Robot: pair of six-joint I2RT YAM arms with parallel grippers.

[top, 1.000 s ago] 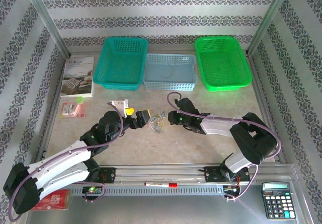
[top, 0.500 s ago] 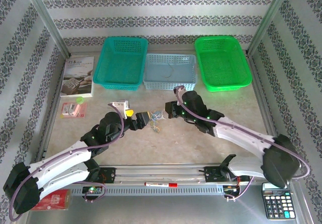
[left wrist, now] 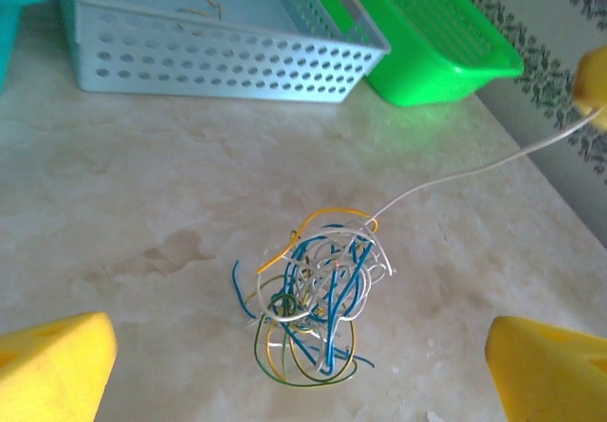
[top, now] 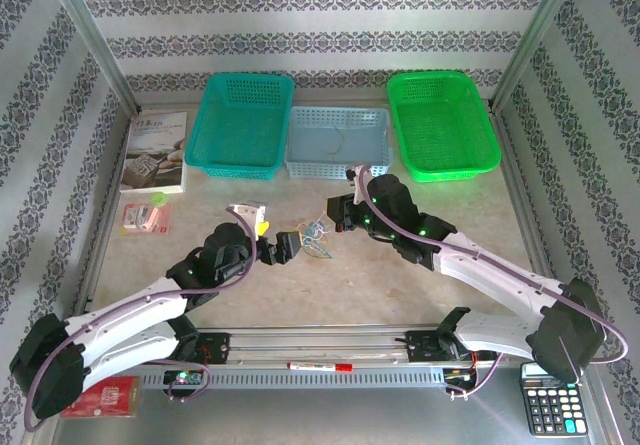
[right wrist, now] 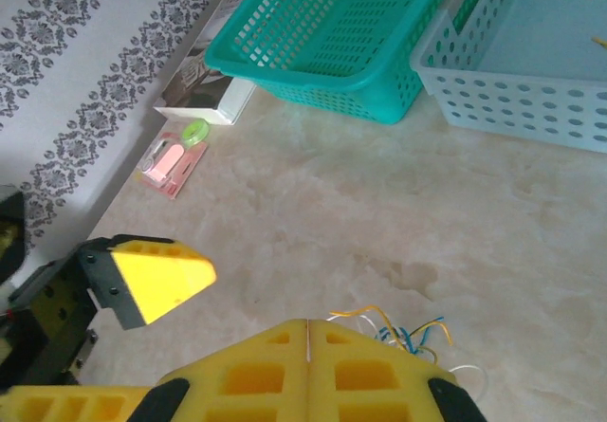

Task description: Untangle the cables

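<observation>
Right end effector (top: 338,213) has shifted out toward the pale-blue basket (top: 338,172); pads pressed together, pinching one white strand of the cables (left wrist: 318,294). Cables: tangled heap on the counter (left wrist: 133,194) between both arms; left end effector (top: 283,240) spread wide beside it, empty.

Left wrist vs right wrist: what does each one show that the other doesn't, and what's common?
Left wrist, not right wrist: the whole tangle of cables, a white strand running from it up to the frame's right edge, and the green basket.
Right wrist, not left wrist: the book, a pink packet, and the right gripper with its jaws shut.
Both: the pale blue basket, the table, and the cables, though right wrist catches just a few loops.
</observation>
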